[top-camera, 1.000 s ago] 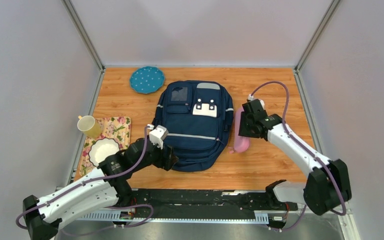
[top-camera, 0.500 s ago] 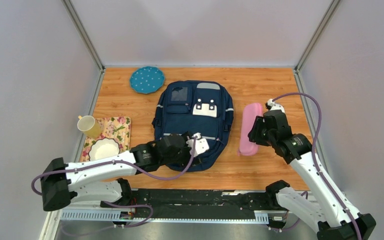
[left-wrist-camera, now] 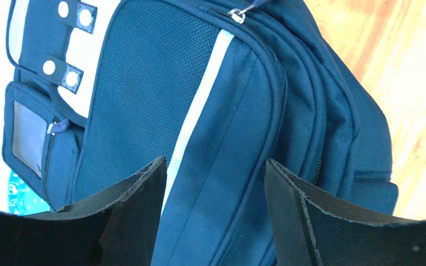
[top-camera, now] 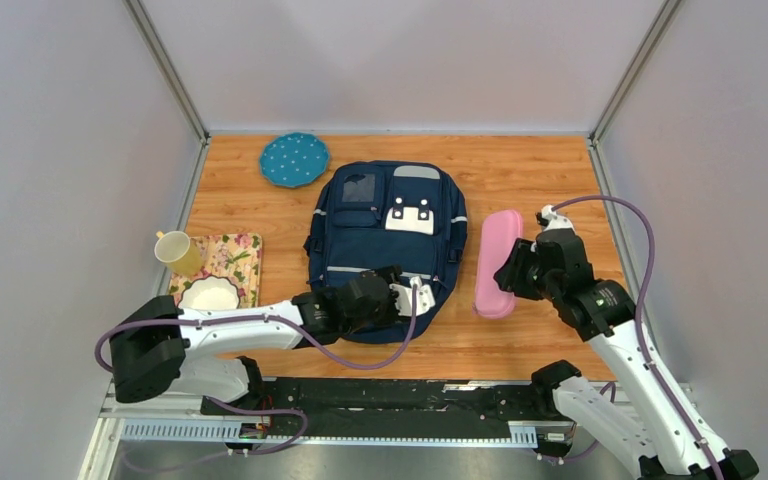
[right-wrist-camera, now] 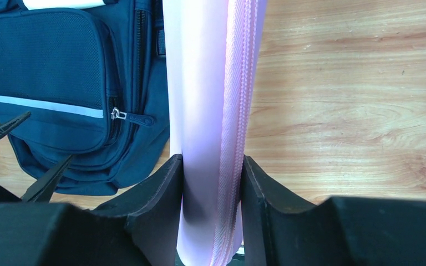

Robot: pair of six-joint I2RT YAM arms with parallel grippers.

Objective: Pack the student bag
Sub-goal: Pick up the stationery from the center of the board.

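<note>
Beside student bag (top-camera: 385,250), R fingers (right-wrist-camera: 155,216) clamp pink case (right-wrist-camera: 199,83); L fingers (left-wrist-camera: 133,221) apart over bag; plate (top-camera: 294,159), mug (top-camera: 175,250) off left.

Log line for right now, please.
left gripper: jaws open above navy blue fabric backpack | right gripper: jaws shut on pink zippered pencil case, right of backpack

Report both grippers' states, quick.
Left gripper: open over the bag, holding nothing.
Right gripper: shut on the pink case.
</note>
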